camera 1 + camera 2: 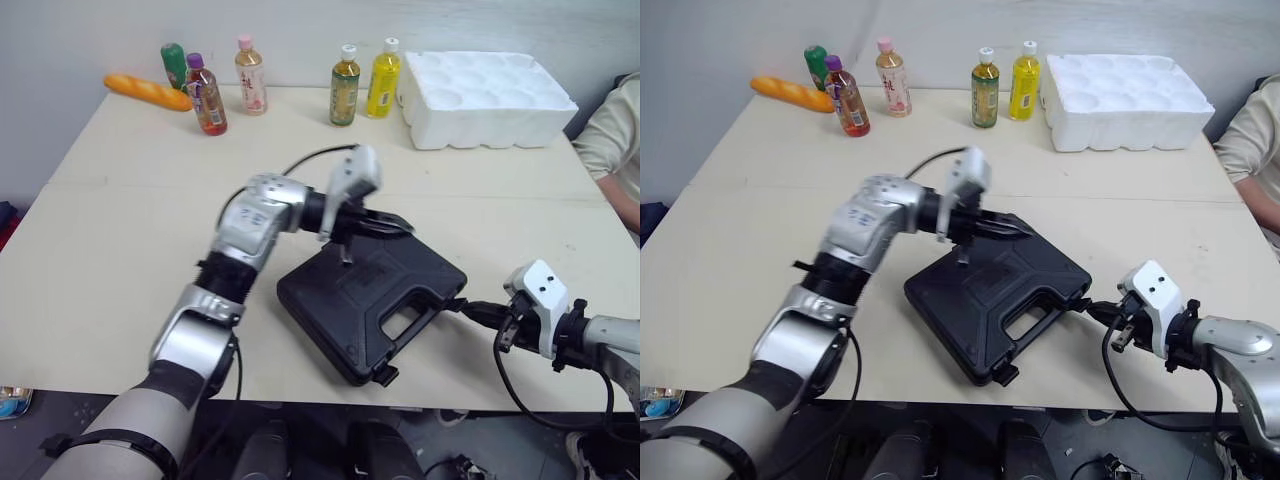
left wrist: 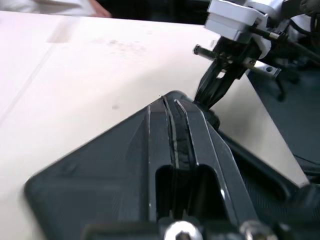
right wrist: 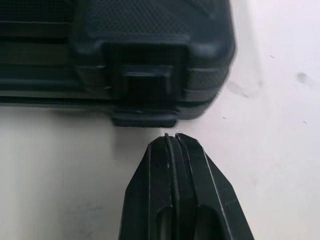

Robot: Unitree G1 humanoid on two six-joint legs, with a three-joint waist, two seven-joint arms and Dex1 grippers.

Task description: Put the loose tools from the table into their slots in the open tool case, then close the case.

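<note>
The black tool case point(image 1: 370, 295) lies with its lid down on the table's near middle, handle side toward me. My left gripper point(image 1: 405, 227) hovers over the lid's far edge with its fingers shut and nothing in them; in the left wrist view its tip point(image 2: 172, 97) points past the lid point(image 2: 100, 175) at my right gripper point(image 2: 207, 97). My right gripper point(image 1: 462, 306) is shut and empty, low on the table at the case's right corner. In the right wrist view its tip point(image 3: 170, 140) sits just short of a latch point(image 3: 145, 95) on the case's side.
Several drink bottles point(image 1: 345, 85) and a bread loaf point(image 1: 148, 92) line the table's far edge. A white foam tray point(image 1: 487, 98) stands at the back right. A person's sleeve point(image 1: 612, 135) shows at the right edge. Bare tabletop point(image 1: 110, 250) lies left of the case.
</note>
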